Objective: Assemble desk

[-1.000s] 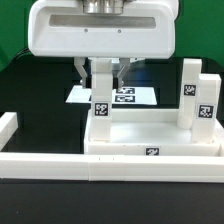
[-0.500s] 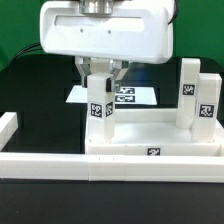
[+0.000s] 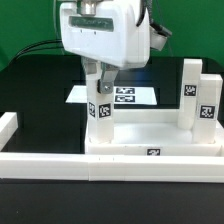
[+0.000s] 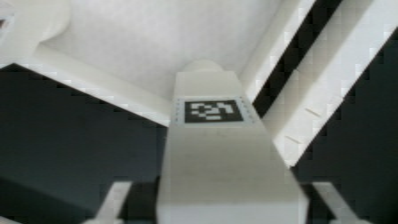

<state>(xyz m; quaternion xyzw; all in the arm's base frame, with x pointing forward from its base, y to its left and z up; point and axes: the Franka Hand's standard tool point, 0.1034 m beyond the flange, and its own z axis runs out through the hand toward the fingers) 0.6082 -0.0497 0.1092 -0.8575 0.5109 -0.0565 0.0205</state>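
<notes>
The desk top is a white tray-like slab lying rim up, toward the exterior view's right. A short white tagged leg stands upright at its near left corner. Two more legs stand at the slab's right end. My gripper hangs straight over the left leg, fingers down either side of its upper part. In the wrist view the leg fills the middle, and both fingers hold its sides. The gripper is closed on the leg.
The marker board lies flat behind the slab. A long white rail runs along the front, and a short white rail end rises at the exterior view's left. Black table surface surrounds the parts.
The gripper has turned about its vertical axis above the left leg, staying almost in place. Its fingers have stayed on the leg's sides. The leg stays upright in place.
</notes>
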